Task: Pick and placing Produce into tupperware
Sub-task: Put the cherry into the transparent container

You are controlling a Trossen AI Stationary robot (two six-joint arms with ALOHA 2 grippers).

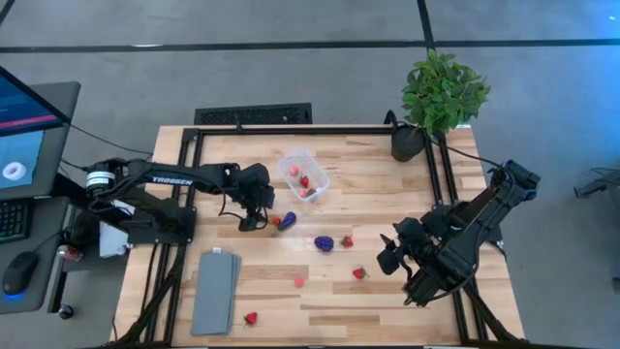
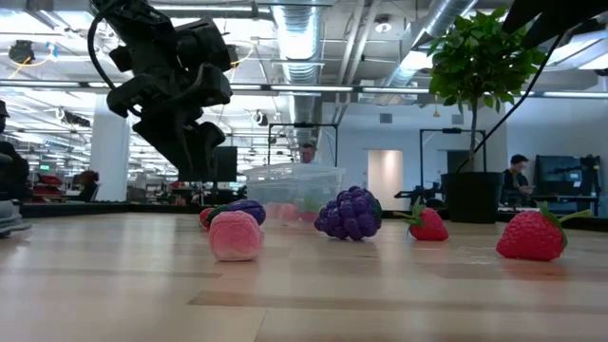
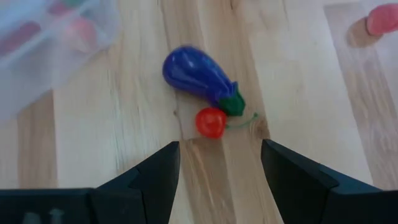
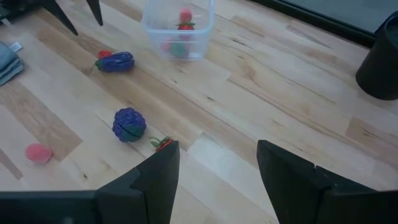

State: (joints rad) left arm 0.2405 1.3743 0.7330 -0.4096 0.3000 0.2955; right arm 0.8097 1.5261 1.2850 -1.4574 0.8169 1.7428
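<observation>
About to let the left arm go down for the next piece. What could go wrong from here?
The small red piece touches the eggplant, so the open left end effector may catch both or knock one away. The tupperware stands close by; a wide swing could nudge it. The right end effector waits open, apart.

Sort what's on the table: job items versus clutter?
Job: clear plastic tub; purple toy eggplant; small red piece; purple grape cluster; red strawberries; pink piece; open left claw.
Clutter: folded grey cloth; leafy potted plant.
</observation>
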